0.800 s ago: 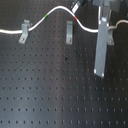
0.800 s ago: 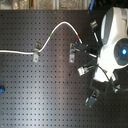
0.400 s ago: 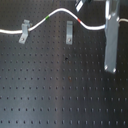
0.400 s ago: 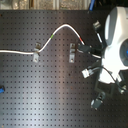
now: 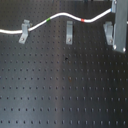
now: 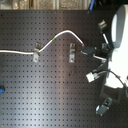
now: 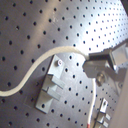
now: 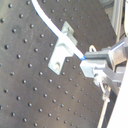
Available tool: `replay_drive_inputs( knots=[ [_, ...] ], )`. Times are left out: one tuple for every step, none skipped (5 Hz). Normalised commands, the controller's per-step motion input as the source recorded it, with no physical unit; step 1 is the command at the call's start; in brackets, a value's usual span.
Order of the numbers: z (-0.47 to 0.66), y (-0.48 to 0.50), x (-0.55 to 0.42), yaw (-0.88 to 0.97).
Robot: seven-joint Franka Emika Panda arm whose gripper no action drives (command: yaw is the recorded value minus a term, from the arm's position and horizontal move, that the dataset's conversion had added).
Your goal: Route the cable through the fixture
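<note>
The white cable (image 5: 60, 16) runs from the first exterior view's left, through the left fixture (image 5: 23, 32), past its green band (image 5: 48, 20) and red band (image 5: 83, 20), up to the grey gripper bar (image 5: 120, 25). It passes above the middle fixture (image 5: 69, 34) without touching it. In the second exterior view the cable (image 6: 62, 34) arches away from the middle fixture (image 6: 72, 53) and runs to my gripper (image 6: 90, 50), which is shut on it well past the red band (image 6: 82, 45). Both wrist views show the cable (image 7: 45, 60) (image 8: 50, 20) meeting the fingers (image 8: 97, 62).
A third fixture (image 5: 107, 32) stands close beside the gripper bar. The black perforated board (image 5: 60, 90) spreads toward the front. A small blue object (image 6: 1, 90) lies at the second exterior view's left edge. The white arm (image 6: 119, 35) covers the second exterior view's right side.
The gripper bar has moved toward the first exterior view's right and upward, carrying the gripped part of the cable with it. The cable's arch has stretched and flattened.
</note>
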Motion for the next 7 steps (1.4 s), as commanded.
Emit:
replay_drive_inputs(
  knots=[
    [0.00,-0.301,0.128,-0.06],
    [0.02,-0.271,-0.112,0.02],
    [0.03,-0.017,-0.004,0.00],
    [0.35,-0.563,-0.158,0.20],
    [0.28,-0.435,-0.196,0.35],
    [0.03,-0.061,-0.269,0.55],
    [0.00,0.108,-0.238,0.71]
  ],
)
